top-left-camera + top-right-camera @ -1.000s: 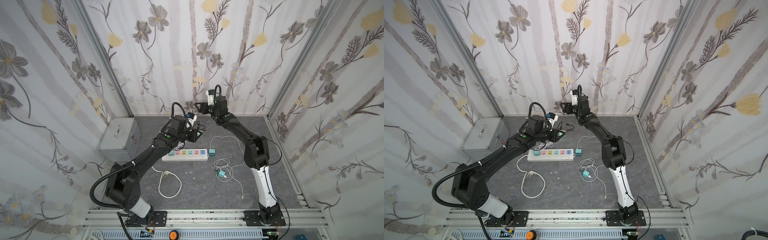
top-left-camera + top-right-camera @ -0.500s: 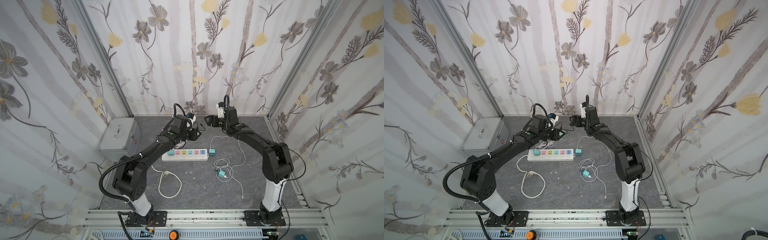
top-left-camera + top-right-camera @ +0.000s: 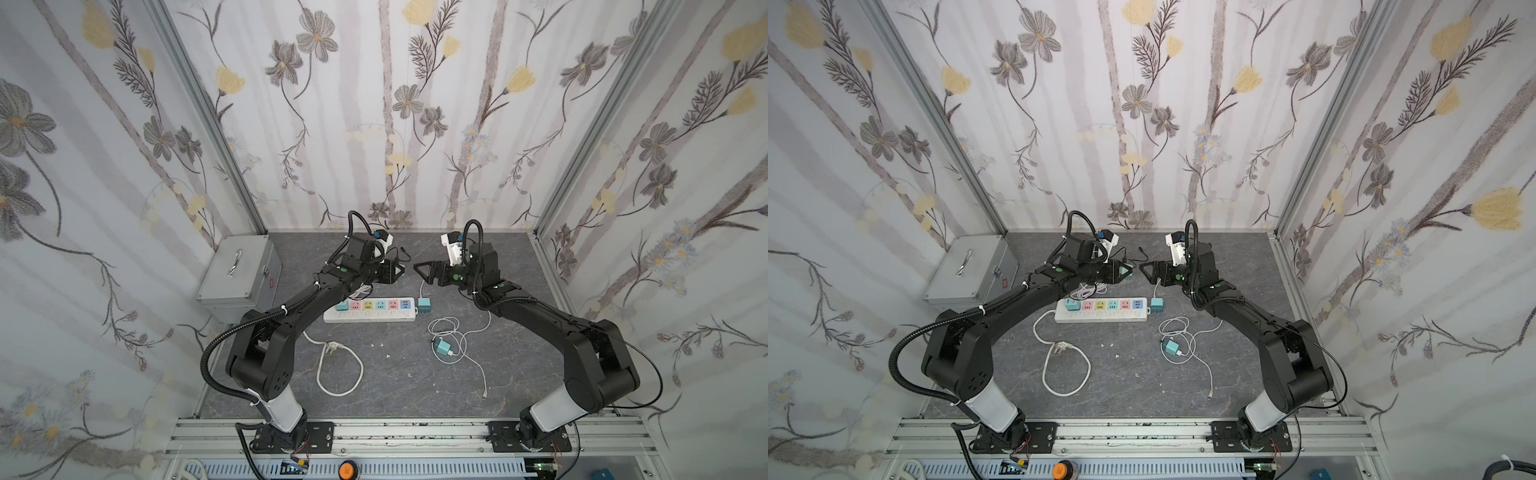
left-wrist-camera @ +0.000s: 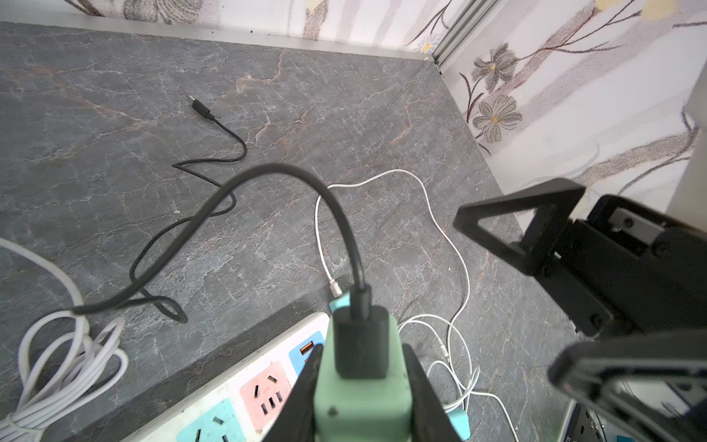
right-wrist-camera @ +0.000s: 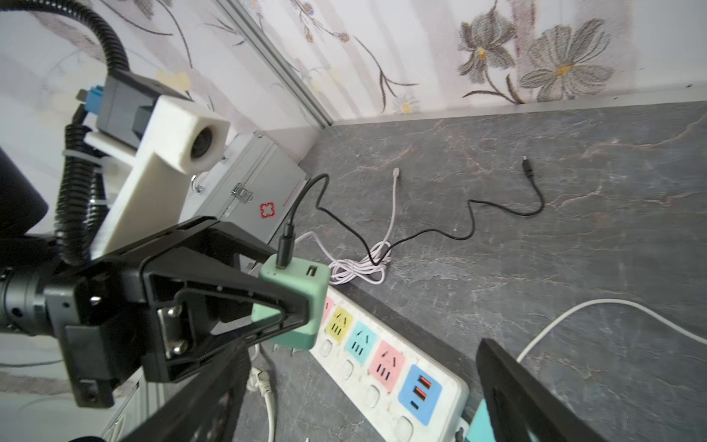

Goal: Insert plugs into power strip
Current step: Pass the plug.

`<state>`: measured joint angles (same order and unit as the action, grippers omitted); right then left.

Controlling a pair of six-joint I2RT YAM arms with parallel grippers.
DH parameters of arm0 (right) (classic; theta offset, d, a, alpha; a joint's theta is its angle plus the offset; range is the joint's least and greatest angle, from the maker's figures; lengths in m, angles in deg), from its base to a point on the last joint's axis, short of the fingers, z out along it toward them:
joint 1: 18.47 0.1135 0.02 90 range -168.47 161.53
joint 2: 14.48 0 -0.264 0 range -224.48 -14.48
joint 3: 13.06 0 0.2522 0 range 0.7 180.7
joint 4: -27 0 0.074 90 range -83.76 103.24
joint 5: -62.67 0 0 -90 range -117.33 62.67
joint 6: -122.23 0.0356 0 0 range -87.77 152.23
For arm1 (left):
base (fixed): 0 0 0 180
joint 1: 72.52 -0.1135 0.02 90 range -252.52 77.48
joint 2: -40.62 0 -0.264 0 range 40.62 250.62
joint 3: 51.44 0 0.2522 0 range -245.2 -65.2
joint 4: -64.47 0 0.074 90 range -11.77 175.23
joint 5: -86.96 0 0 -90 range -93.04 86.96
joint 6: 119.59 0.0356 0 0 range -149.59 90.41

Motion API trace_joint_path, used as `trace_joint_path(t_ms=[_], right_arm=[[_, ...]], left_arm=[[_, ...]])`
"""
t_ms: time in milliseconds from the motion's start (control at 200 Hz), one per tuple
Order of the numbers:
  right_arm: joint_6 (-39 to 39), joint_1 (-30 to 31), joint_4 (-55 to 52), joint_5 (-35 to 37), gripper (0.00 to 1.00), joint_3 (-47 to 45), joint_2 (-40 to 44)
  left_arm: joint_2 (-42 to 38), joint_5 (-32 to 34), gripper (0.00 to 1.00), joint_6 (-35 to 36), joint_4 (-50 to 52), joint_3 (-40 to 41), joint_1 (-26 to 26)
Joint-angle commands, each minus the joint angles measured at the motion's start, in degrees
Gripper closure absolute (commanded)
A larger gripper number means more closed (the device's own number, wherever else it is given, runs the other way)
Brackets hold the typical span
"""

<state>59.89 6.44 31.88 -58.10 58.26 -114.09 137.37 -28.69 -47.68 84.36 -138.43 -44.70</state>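
My left gripper [image 3: 395, 272] is shut on a mint green plug [image 4: 363, 402] with a black cable, held above the far edge of the power strip [image 3: 370, 318]. Both top views show it there, the gripper [image 3: 1126, 272] over the strip [image 3: 1100, 318]. My right gripper [image 3: 419, 271] stands open and empty, facing that plug [image 5: 302, 291] from a short gap. A teal plug [image 3: 341, 306] sits in the strip's left end socket. Another teal plug [image 3: 424, 306] rests against the strip's right end. A third plug [image 3: 444, 346] lies on the floor among white cable.
A grey metal box [image 3: 237, 274] with a handle stands at the back left. The strip's thick white cord [image 3: 332, 374] loops in front, ending in a three-prong plug. A coiled white cable [image 5: 359, 268] and the loose black cable [image 4: 199, 160] lie behind the strip.
The right arm has come down from near the back wall to the level of the left gripper, and its jaws have opened wider. The left gripper has kept the mint plug almost still.
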Motion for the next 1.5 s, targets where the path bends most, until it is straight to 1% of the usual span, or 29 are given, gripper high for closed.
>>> trace_joint_path(t_ms=[0,100,170,230,330,345,385,470,515,590,630,680,740,849,909,974,1044,1114,1159,1209,1279,1374,1494], right_arm=[[6.6,0.7,12.7,-4.1,0.10,-0.7,-1.1],[11.8,1.5,21.4,-6.8,0.14,-1.1,-3.9],[13.3,2.0,26.6,-8.1,0.16,-1.4,-6.3],[13.9,2.3,29.2,-7.3,0.17,-1.9,-8.4],[14.0,3.0,36.1,-4.3,0.19,-3.6,-11.1],[14.0,3.1,37.1,-3.8,0.19,-5.2,-11.4],[13.6,3.4,39.4,-3.1,0.19,-6.1,-12.3],[12.7,4.1,41.2,-2.7,0.20,-6.1,-14.5],[12.4,4.6,42.0,-2.7,0.21,-6.1,-15.3],[11.2,5.2,42.2,-2.7,0.21,-6.2,-15.4],[10.1,5.5,40.6,-2.2,0.21,-6.4,-14.6],[8.1,5.5,38.1,-1.8,0.21,-6.9,-13.2],[5.7,5.4,35.3,-1.8,0.19,-7.9,-11.2],[3.0,3.9,30.4,-4.0,0.17,-9.4,-7.9],[1.1,2.9,27.0,-5.4,0.17,-9.8,-5.7],[-2.2,2.0,20.8,-6.3,0.17,-9.9,-2.8],[-6.1,1.0,13.6,-8.0,0.17,-9.1,0.2],[-12.8,0.6,3.9,-10.7,0.19,-6.8,2.5],[-17.0,0.7,-3.0,-11.9,0.21,-4.6,3.3],[-20.6,0.7,-9.3,-13.3,0.24,-1.5,3.9],[-24.5,0.8,-15.2,-15.5,0.30,0.9,4.6],[-28.5,1.7,-20.0,-17.7,0.35,3.2,5.1],[-32.3,3.9,-23.3,-18.8,0.46,5.2,4.5]], left_arm=[[0.2,-1.7,1.00,-2.4,-3.2,-0.3,-0.1],[0.3,-1.8,1.00,-3.5,-3.2,-0.3,0.0],[0.3,-1.9,1.00,-4.5,-3.2,-0.3,-0.1],[0.1,-1.6,1.00,-5.7,-3.1,-0.3,0.0],[-0.6,0.5,1.00,-8.9,-4.0,0.3,-0.1],[-0.7,0.6,1.00,-9.4,-4.4,0.5,-0.1],[-1.0,0.8,1.00,-11.1,-5.7,1.2,-0.1],[-1.5,0.0,1.00,-13.8,-9.2,2.8,-0.1],[-1.6,-1.2,1.00,-13.9,-11.1,3.7,-0.1],[-2.0,-2.6,1.00,-11.4,-13.3,5.1,-0.1],[-2.3,-2.7,1.00,-9.0,-14.1,6.1,-0.1],[-2.9,-0.9,1.00,-6.3,-14.1,7.3,-0.2],[-3.7,-0.9,1.00,-2.6,-14.3,8.6,-0.7],[-5.9,-3.3,1.00,5.4,-17.3,12.3,-1.7],[-7.6,-5.9,1.00,10.5,-21.7,15.8,-2.1],[-9.3,-9.0,1.00,15.8,-28.2,20.5,-2.6],[-10.2,-13.2,1.00,21.2,-31.0,23.2,-3.2],[-10.5,-18.0,1.00,25.9,-32.0,24.6,-3.6],[-10.5,-20.0,1.00,28.1,-34.9,26.3,-3.6],[-10.0,-21.9,1.00,29.5,-40.3,28.4,-3.6],[-8.9,-22.7,1.00,28.9,-48.3,30.7,-3.6],[-6.3,-25.7,1.00,27.9,-54.5,31.0,-3.6],[-2.6,-28.1,1.00,23.9,-65.9,31.9,-3.6]])
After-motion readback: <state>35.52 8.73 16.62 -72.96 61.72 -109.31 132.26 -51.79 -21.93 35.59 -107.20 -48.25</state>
